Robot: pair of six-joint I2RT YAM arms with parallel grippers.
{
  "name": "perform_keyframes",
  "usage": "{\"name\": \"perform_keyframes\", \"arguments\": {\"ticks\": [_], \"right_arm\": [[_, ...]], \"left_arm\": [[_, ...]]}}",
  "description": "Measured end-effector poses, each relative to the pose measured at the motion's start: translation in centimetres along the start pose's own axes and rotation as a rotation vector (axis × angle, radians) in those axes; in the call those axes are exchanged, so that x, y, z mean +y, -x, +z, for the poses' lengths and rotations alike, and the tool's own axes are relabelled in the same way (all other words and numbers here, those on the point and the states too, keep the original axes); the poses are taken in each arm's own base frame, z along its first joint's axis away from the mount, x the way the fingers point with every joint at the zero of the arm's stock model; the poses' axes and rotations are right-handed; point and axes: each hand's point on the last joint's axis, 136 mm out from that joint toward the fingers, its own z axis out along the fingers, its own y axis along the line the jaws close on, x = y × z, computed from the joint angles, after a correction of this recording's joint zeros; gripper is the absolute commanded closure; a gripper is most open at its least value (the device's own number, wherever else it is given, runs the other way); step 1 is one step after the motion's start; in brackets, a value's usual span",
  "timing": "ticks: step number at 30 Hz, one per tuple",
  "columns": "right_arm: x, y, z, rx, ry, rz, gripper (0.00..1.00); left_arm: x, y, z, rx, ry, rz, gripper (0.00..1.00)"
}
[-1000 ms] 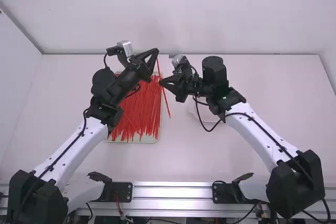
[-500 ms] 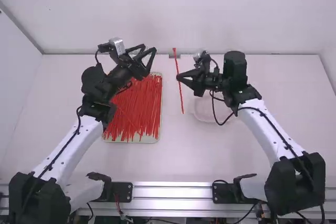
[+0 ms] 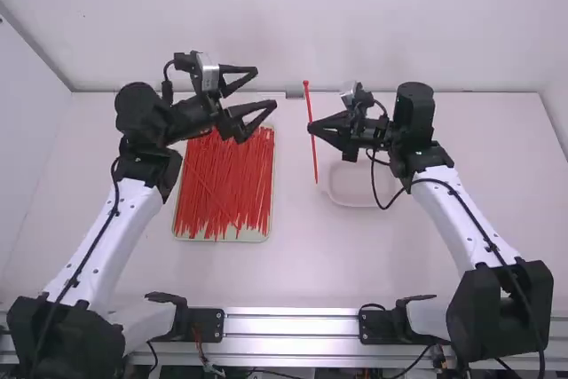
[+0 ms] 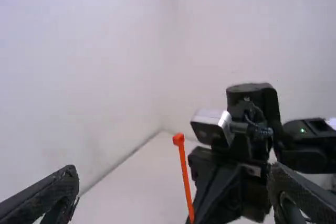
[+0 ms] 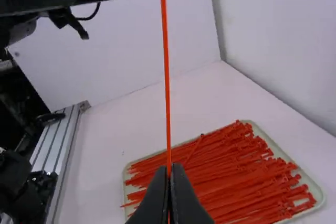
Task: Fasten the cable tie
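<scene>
Hands are apart on this one. The right hand has its fingers pressed tight onto a single red cable tie. It grips the tie around the middle, so the tie stands nearly upright in the air, head end up, over the bare tabletop just beside the tray. From that arm's wrist camera the tie runs straight up out of the pinched fingertips. The left hand is spread wide with nothing in it, hovering above the tray's far end and pointing across toward the tie. The tray holds a thick pile of red ties lying flat.
</scene>
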Motion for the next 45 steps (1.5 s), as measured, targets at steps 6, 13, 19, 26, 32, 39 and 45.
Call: {"name": "perform_keyframes", "arguments": {"ticks": [6,13,19,26,32,39,45], "right_arm": [[0.1,0.2,0.0,-0.006,0.007,-0.015,1.0],[1.0,0.5,0.9,-0.011,0.039,-0.058,1.0],[2.2,1.8,1.9,-0.043,0.077,-0.145,1.0],[2.6,2.6,2.0,-0.067,0.087,-0.184,1.0],[2.7,3.0,2.1,-0.077,0.089,-0.207,1.0],[3.0,3.0,2.3,-0.079,0.1,-0.213,1.0],[2.9,3.1,2.2,-0.079,0.096,-0.215,1.0]], "left_arm": [[0.2,-1.0,0.9,0.112,-0.071,0.006,0.01],[0.0,0.0,1.9,0.108,-0.188,0.089,0.02],[-0.1,0.0,2.7,0.085,-0.269,0.109,0.05],[-2.1,0.2,3.0,0.077,-0.371,0.114,0.18],[-3.8,-0.1,3.7,0.086,-0.427,0.095,0.35],[-3.8,-0.2,3.8,0.09,-0.428,0.08,0.54],[-3.8,-0.1,3.9,0.087,-0.42,0.077,0.64]]}}
